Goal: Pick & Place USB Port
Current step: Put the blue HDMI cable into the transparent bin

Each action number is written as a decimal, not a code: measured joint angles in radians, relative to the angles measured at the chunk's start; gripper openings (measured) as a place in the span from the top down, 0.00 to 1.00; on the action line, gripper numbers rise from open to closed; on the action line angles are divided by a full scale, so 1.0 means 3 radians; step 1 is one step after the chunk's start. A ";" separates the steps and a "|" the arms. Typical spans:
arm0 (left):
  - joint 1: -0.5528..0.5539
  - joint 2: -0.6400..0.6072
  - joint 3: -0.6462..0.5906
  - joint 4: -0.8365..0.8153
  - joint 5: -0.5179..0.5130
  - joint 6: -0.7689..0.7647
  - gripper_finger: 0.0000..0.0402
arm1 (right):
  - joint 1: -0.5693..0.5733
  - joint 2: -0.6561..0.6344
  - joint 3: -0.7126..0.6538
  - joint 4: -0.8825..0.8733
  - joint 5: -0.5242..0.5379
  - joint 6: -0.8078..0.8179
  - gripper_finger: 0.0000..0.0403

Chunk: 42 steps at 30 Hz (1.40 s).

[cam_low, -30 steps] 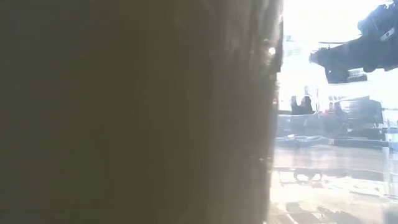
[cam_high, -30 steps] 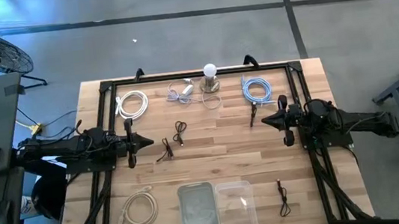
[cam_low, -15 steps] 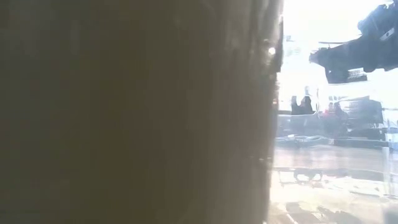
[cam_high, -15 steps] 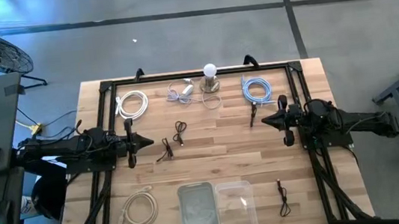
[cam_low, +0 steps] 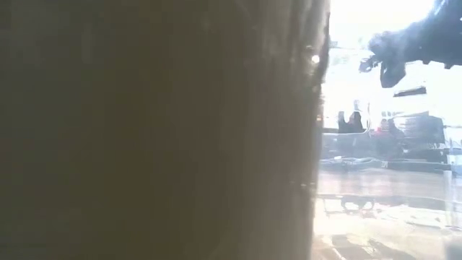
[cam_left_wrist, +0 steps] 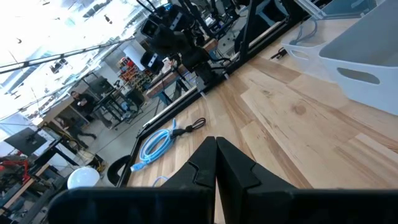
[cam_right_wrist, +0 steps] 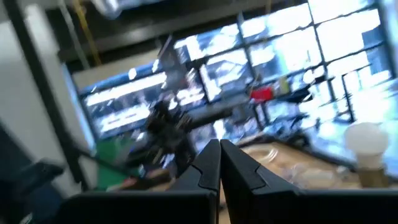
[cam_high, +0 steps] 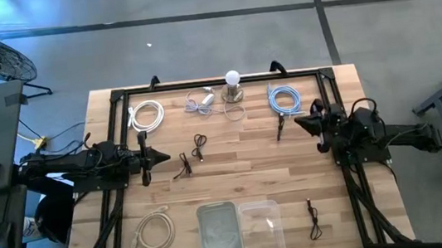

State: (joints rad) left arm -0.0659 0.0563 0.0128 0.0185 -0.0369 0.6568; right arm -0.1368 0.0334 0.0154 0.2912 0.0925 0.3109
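Several cables lie on the wooden table: a white coil (cam_high: 146, 114), a grey cable with a plug (cam_high: 202, 103), a blue coil (cam_high: 285, 98), small black cables (cam_high: 198, 146) and another white coil (cam_high: 155, 230). Which one bears the USB port I cannot tell. My left gripper (cam_high: 166, 156) (cam_left_wrist: 216, 149) hovers shut at the table's left, pointing level toward the middle. At the table's right, my right gripper (cam_high: 298, 123) (cam_right_wrist: 219, 150) is shut and tipped upward, just near of the blue coil. Neither holds anything.
A light bulb on a base (cam_high: 233, 87) stands at the far middle. Two clear containers (cam_high: 219, 233) (cam_high: 261, 229) sit at the near edge, with a black cable (cam_high: 313, 218) to their right. A black frame (cam_high: 216, 81) rims the table. Something dark and close (cam_low: 159, 130) blocks most of the low view.
My right gripper has tipped its fingers upward, rolled about its own axis and risen slightly, still shut. The cables have not moved.
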 joint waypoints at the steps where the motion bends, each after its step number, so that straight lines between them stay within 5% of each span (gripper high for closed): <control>1: -0.0001 0.0000 0.0000 0.0001 0.0000 0.0001 1.00 | 0.0000 0.0000 0.0000 0.0052 0.0153 -0.0007 1.00; 4: 0.0000 0.0000 0.0000 0.0001 0.0000 0.0000 1.00 | -0.0002 -0.0001 0.0001 0.0089 0.0524 0.0138 1.00; 9: -0.0001 0.0000 0.0000 0.0001 0.0000 0.0001 1.00 | 0.0000 0.0000 0.0001 0.0092 0.0531 0.0257 1.00; 25: -0.0001 0.0000 0.0000 0.0000 0.0000 0.0001 1.00 | 0.0003 0.0053 0.0194 0.0022 0.0050 0.0258 1.00; 33: -0.0001 0.0002 0.0000 0.0046 -0.0024 0.0001 1.00 | 0.0004 0.0811 0.1579 -0.1233 0.0133 -0.0325 1.00; 42: 0.0000 -0.0001 0.0045 0.0408 -0.0157 0.0001 1.00 | -0.0002 0.2301 0.3669 -0.3699 0.1119 -0.0430 1.00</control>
State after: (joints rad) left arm -0.0658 0.0561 0.0263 0.1410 -0.0841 0.6571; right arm -0.1373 0.7237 1.1162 -0.8185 0.4284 0.1818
